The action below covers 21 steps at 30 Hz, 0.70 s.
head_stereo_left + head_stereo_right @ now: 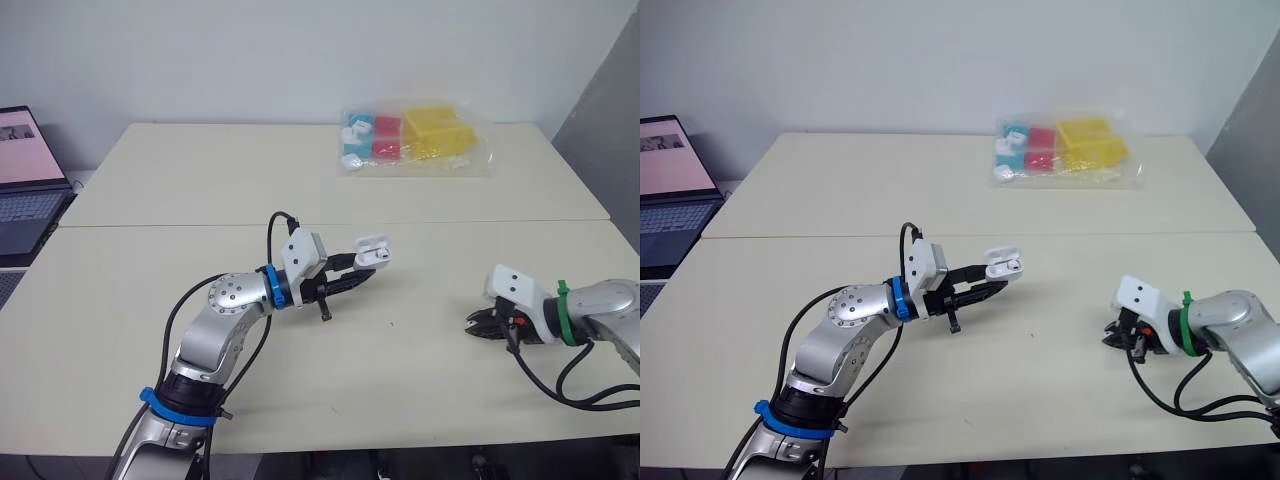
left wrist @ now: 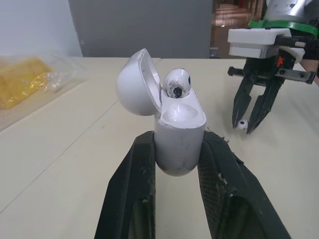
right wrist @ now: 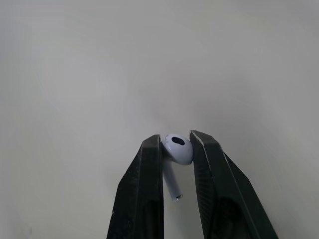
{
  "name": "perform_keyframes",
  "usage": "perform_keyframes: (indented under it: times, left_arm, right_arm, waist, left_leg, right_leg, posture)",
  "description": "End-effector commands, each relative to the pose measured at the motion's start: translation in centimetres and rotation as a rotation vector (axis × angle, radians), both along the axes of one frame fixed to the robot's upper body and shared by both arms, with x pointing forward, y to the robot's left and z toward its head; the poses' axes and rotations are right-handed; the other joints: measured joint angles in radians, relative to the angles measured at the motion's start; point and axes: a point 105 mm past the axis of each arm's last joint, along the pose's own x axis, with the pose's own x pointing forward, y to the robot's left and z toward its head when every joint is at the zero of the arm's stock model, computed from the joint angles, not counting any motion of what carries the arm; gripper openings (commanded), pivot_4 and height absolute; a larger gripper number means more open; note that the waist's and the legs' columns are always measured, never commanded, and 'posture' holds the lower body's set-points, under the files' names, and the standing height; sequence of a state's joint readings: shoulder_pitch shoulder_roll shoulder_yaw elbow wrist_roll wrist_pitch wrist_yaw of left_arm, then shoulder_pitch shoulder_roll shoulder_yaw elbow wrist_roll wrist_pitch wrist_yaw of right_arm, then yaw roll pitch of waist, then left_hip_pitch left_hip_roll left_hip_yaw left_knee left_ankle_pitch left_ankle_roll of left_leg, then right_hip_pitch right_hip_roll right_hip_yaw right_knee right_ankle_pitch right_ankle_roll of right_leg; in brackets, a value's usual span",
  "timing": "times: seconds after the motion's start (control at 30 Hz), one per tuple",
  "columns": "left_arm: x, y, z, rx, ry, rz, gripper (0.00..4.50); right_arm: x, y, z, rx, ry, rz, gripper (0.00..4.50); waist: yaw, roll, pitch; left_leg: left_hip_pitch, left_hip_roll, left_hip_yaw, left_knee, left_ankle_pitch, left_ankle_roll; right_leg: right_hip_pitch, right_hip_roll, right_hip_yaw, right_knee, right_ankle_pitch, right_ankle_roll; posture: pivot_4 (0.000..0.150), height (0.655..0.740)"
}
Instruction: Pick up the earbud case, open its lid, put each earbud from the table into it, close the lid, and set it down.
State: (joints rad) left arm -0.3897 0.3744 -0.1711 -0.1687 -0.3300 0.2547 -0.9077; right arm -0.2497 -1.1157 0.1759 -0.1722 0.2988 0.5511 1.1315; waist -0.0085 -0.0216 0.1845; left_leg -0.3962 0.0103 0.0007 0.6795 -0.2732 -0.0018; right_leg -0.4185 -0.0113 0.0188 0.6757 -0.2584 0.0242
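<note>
- White and glossy, the earbud case is a small rounded capsule. It stands upright between the two black fingers of the left tool.
- That tool is drawn in narrow on the case's lower body, with one finger pressed to each side.
- The case's lid is swung open on its hinge and tilts back, showing a pale hollow inside.
- We count one case. It sits at the left tool's tips and appears held clear of the counter.
- The seated earbud is a white round head with a dark opening. It rests in the mouth of the case just beside the lid, and a smooth white well shows next to it.
- The right tool is narrowed on the gripped earbud. Both fingertips touch the white head, and the slim stem runs back along the gap toward the wrist.
- We count two earbuds in all, one at each tool.
- The right tool is well apart from the left tool, and its tips point down at the counter. We cannot tell whether its earbud touches the surface.
- Far beyond the left tool's tips lies one clear plastic bag of yellow, red and blue pieces.
- One open laptop sits well off to the left tool's outer side, past the counter's edge.
</note>
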Motion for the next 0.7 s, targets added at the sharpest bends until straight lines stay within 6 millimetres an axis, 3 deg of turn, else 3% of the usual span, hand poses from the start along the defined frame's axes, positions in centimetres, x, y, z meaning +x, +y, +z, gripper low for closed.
perform_keyframes:
  times: [0.03,0.43,0.7]
  left_arm:
    - [-0.8,-0.2,1.1,-0.008,-0.048,-0.025,0.8]
    - [-1.2,0.1,0.9,0.0,-0.04,-0.008,0.8]
    - [-1.3,0.1,0.9,0.002,-0.039,-0.008,0.8]
  right_arm:
    - [0.1,-0.8,0.0,-0.019,0.005,0.085,0.44]
    - [0.1,-1.2,-1.6,-0.038,0.104,0.123,0.44]
    - [0.5,-1.5,-1.2,-0.042,0.08,0.125,3.18]
  waist:
    - [0.001,0.0,0.0]
    - [0.004,0.0,0.0]
    - [0.003,0.0,0.0]
  left_leg:
    - [0.0,0.0,0.0,0.0,0.0,0.0]
    - [0.001,0.0,0.0,0.0,0.0,0.0]
    - [0.014,0.0,0.0,0.0,0.0,0.0]
  right_leg:
    - [0.0,0.0,0.0,0.0,0.0,0.0]
    - [0.001,-0.003,0.0,0.0,0.0,-0.001]
    - [0.014,-0.005,0.0,-0.002,0.0,0.0]
  posture:
    - [0.15,0.74]
    - [0.15,0.74]
    - [0.15,0.74]
